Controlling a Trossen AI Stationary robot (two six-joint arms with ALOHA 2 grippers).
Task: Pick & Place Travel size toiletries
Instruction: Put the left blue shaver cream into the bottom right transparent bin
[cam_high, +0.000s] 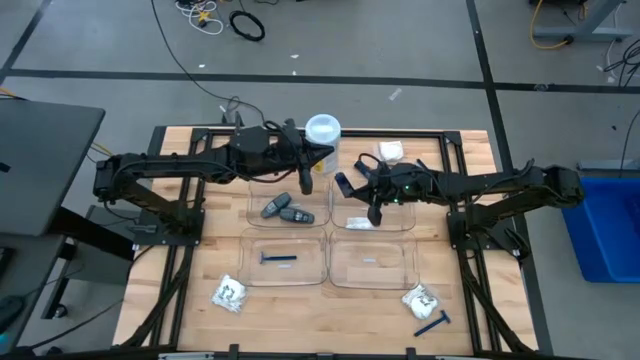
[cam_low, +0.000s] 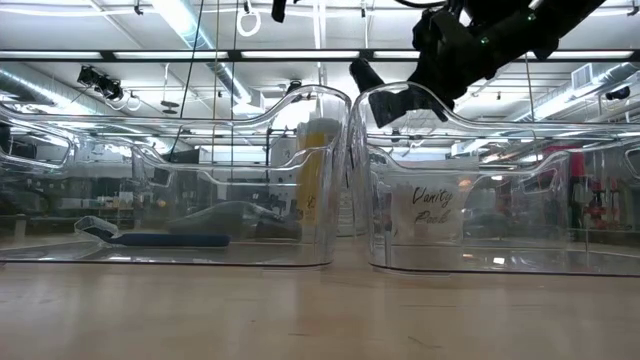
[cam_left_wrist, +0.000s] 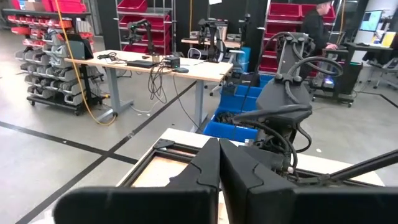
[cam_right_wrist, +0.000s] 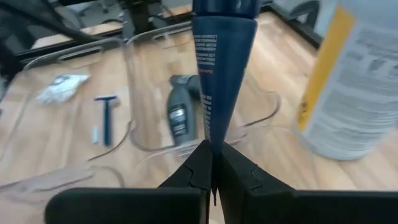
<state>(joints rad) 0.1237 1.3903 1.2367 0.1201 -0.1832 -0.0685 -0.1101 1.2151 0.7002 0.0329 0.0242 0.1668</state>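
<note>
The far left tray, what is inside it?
Two grey sticks lie in the far left tray. The left gripper covers its far right corner, so anything there cannot be seen.

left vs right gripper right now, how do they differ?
The left gripper is shut on nothing; the right gripper is shut on the dark blue tube. In the high view, the left hangs over the upper-left tray, the right over the upper-right tray. Both are raised.

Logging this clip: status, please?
Right gripper jaws shut on dark blue tube, above far right tray. Left gripper shut, empty, over far left tray. Nothing in the way.
</note>
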